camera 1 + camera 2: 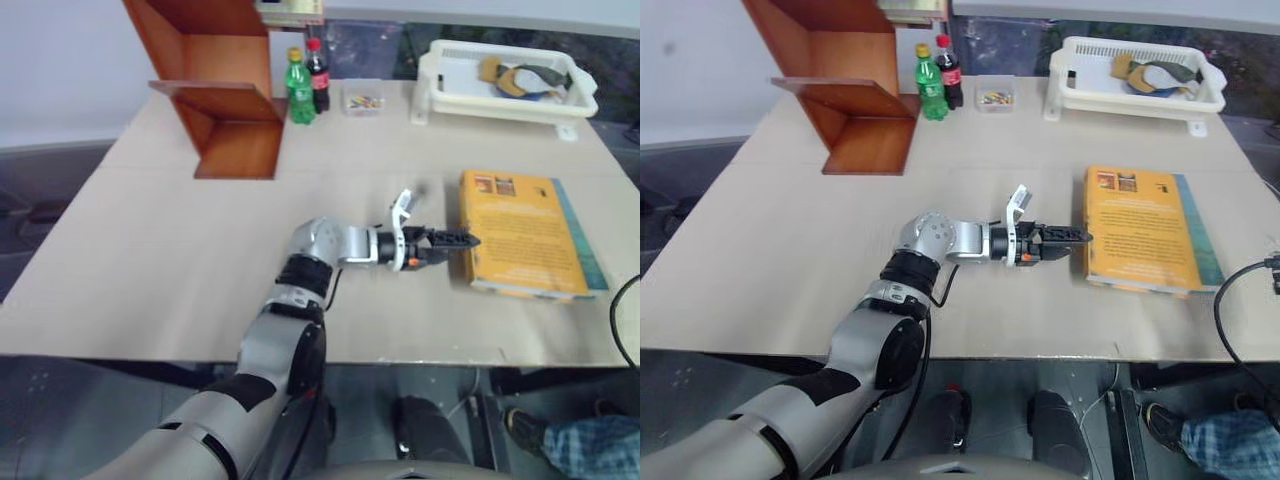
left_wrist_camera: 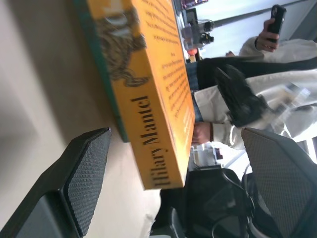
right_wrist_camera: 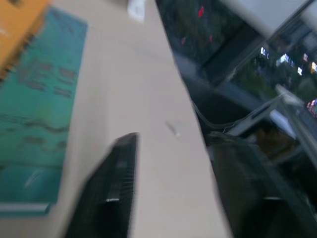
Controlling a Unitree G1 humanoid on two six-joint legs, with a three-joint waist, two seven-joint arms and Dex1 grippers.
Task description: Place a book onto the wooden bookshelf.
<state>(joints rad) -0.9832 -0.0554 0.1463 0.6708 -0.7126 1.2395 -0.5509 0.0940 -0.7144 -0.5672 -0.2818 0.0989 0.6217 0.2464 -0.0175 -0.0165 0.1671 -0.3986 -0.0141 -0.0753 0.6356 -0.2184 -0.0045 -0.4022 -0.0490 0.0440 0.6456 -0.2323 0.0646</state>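
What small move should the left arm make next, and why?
Probably ease the left end effector forward around the spine of the orange book. Its fingers stand open at the spine edge, the book lies flat on a teal book, not yet gripped.

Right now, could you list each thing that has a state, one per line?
the book: closed, lying flat on a teal book, not held
the wooden bookshelf: compartments open, a book on the upper shelf
left gripper: jaws open, at the book's spine
two soda bottles: upright, capped
white basket: holding items
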